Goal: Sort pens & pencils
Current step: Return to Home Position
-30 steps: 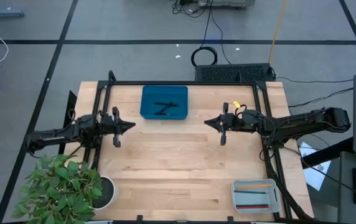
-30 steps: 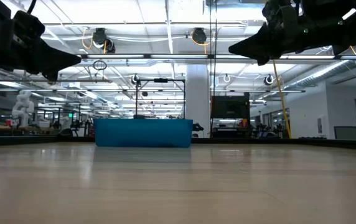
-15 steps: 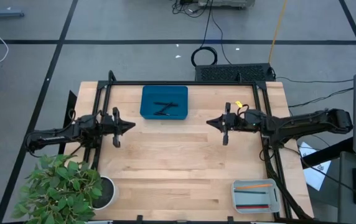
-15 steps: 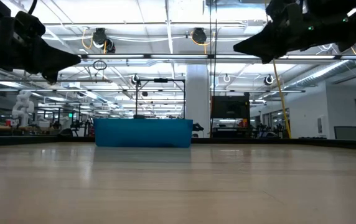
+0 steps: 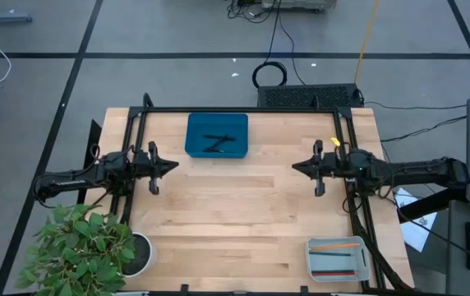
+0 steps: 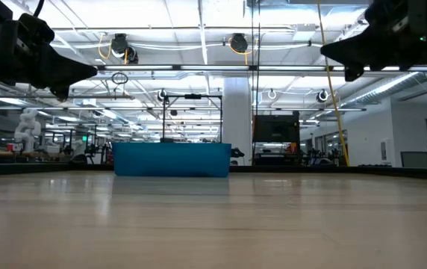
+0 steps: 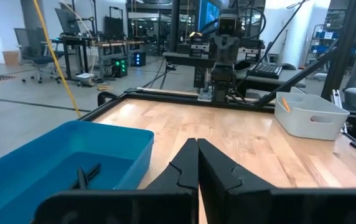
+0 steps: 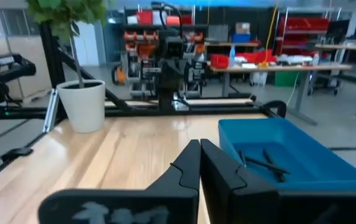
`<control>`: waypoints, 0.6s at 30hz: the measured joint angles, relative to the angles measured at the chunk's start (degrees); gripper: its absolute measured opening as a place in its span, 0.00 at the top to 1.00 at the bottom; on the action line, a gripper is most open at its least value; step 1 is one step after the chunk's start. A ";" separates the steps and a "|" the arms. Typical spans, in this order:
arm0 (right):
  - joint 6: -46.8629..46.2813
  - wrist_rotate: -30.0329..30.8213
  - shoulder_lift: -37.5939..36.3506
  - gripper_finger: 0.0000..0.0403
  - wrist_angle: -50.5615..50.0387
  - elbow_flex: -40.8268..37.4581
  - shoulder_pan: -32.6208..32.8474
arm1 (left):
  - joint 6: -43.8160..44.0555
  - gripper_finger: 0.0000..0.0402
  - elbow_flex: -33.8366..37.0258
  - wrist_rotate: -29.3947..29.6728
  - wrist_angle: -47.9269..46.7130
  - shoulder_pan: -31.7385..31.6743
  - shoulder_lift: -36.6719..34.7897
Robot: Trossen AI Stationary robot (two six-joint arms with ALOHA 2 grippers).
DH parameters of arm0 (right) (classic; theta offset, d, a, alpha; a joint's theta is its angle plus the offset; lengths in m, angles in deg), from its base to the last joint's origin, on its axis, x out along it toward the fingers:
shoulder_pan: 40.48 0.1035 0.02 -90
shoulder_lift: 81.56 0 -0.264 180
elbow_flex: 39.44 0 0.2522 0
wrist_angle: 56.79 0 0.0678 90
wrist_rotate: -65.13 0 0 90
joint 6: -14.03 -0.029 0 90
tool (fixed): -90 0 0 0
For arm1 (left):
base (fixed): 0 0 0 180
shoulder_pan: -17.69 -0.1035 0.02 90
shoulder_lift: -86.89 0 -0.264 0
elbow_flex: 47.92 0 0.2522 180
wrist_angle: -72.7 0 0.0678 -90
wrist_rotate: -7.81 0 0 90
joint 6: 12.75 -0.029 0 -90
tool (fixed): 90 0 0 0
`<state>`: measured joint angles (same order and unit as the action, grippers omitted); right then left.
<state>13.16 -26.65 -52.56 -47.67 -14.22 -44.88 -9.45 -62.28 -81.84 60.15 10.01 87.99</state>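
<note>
Left gripper (image 5: 172, 165), fingers pressed together and holding nothing, hangs above the table (image 5: 235, 214) just off the left near corner of the blue tray (image 5: 194, 141). Right gripper (image 5: 296, 167), likewise closed and empty, hangs level with it on the tray's right side, well apart from the tray. Each wrist view shows its own two fingers meeting along one seam, with nothing between them.

The pens (image 5: 216, 143) lie crossed on the tray floor. Three black sticks can be made out, though the overlap leaves the count unsure. The pencils (image 5: 336, 260) lie side by side in the grey bin (image 5: 311, 255), which is well apart from the tray, to its right and at the table's near edge. Three are counted: one orange, one dark, one red. A potted plant (image 5: 79, 247) stands well to the tray's left, also at the near edge.

No pen or pencil shows on the bare wood, so the sorting is judged complete and the step in hand is the return to rest. The next move calls for no grasp: each arm need only fold back toward its own side, jaws closed, keeping above the tray and bin
</note>
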 joint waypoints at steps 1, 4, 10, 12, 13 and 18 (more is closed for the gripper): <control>-0.01 0.00 -1.85 1.00 -0.14 -0.89 0.00 | -0.24 0.99 0.00 0.04 0.00 0.00 0.00; -1.09 -0.02 -7.37 1.00 -1.47 -2.68 0.00 | -2.88 0.97 0.00 0.28 0.04 0.00 0.01; -2.83 -0.02 -16.58 1.00 -7.61 -4.50 0.00 | -2.55 0.91 0.00 0.30 0.09 0.00 0.01; -2.81 -0.02 -18.65 1.00 -8.60 -5.03 0.00 | -2.57 0.91 0.00 0.30 0.09 0.00 0.01; -2.74 -0.02 -19.49 1.00 -8.59 -5.40 0.00 | -2.74 0.91 0.00 0.30 0.09 0.00 0.01; -1.93 -0.02 -22.89 1.00 -7.32 -8.43 0.00 | -2.79 0.91 0.00 0.30 0.10 0.00 0.01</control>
<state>11.23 -26.68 -75.44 -54.98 -22.65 -44.88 -12.25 -62.28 -81.55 60.25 10.01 88.00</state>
